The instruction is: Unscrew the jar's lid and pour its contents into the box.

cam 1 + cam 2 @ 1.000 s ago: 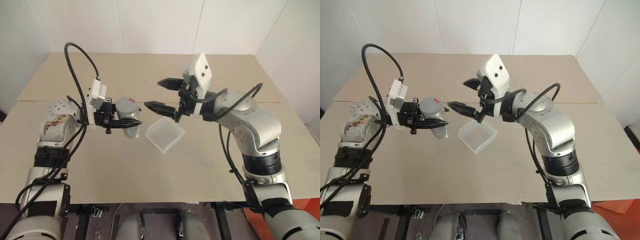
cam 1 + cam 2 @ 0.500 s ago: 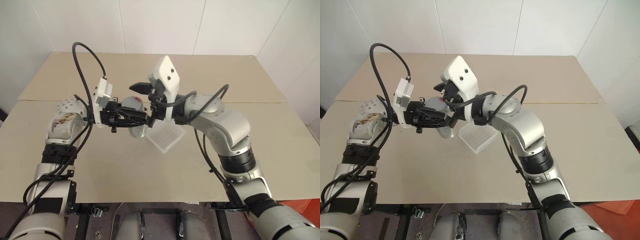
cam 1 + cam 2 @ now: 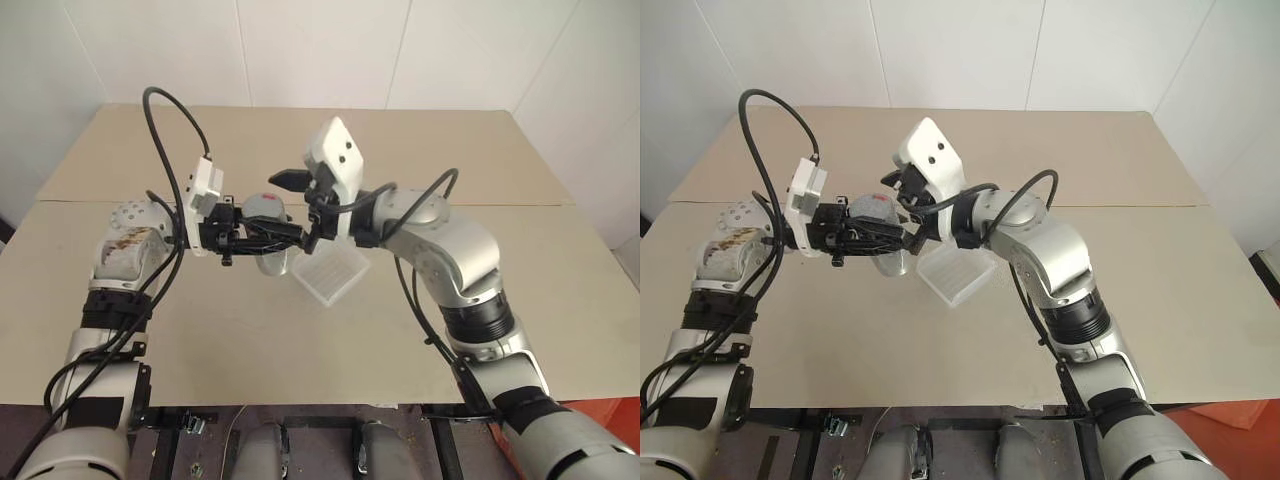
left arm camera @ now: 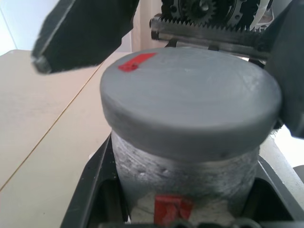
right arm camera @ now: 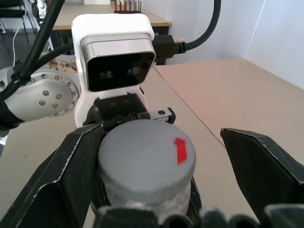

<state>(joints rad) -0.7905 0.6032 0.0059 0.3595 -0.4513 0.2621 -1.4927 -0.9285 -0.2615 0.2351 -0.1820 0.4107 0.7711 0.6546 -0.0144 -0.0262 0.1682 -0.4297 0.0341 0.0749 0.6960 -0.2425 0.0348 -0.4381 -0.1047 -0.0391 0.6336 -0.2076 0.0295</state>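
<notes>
Swinging in from the tabletop's right side, the right claw [image 5: 156, 156] now straddles the lid [image 5: 145, 154], fingers apart. Left claw [image 3: 262, 238] stays clamped on the jar [image 4: 187, 175] above the tabletop, just beside the box [image 3: 330, 272]; lid faces right claw.

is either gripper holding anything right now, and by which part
The left gripper holds the jar by its body, below the lid. The right gripper holds nothing.
</notes>
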